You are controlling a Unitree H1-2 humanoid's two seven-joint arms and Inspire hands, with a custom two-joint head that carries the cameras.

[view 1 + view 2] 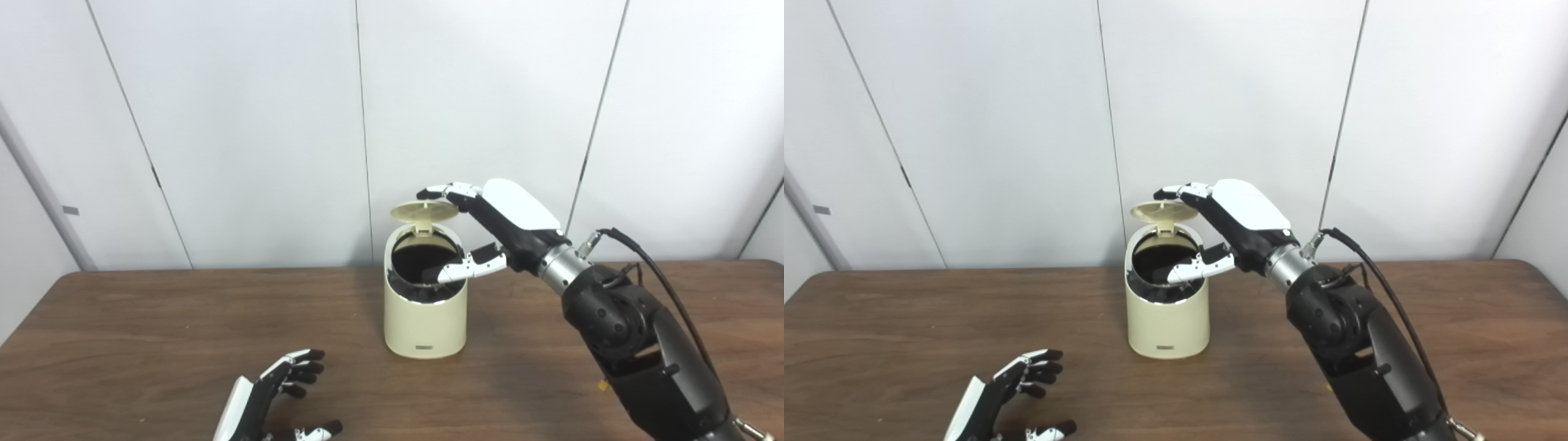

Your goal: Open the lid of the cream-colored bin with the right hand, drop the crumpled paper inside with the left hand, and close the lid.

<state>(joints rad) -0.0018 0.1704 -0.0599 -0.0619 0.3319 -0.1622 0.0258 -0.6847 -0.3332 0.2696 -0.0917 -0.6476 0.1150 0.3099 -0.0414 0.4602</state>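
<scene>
brown wood-grain table (153, 318) runs the full width of both views, with pale wall panels (245, 122) split by thin dark seams standing behind it.

nearest the camera, at the bottom edge left of centre, the left hand (269, 395) hangs just above the tabletop, palm turned toward the middle. its fingers (303, 366) are spread and slightly curled, the thumb set apart below them, and nothing lies between them: released and empty. no crumpled paper shows in this hand or on the visible wood.

further back, near the middle of the table, stands the cream-colored bin (424, 318), upright, with a small dark label low on its front. its round lid (424, 212) is tipped up on the rear hinge, standing up above the back rim, so the dark mouth of the bin faces up and forward. the inside reads black; whether the paper is down there cannot be told.

the right hand (490, 229) reaches in from the right, its dark arm (637, 343) crossing the table's right half with a black cable looping off the wrist. its fingertips (432, 192) rest at the right edge of the raised lid, while the thumb (462, 269) stretches across the front of the open mouth. the hand is spread, touching the lid rather than clenched around it.
</scene>
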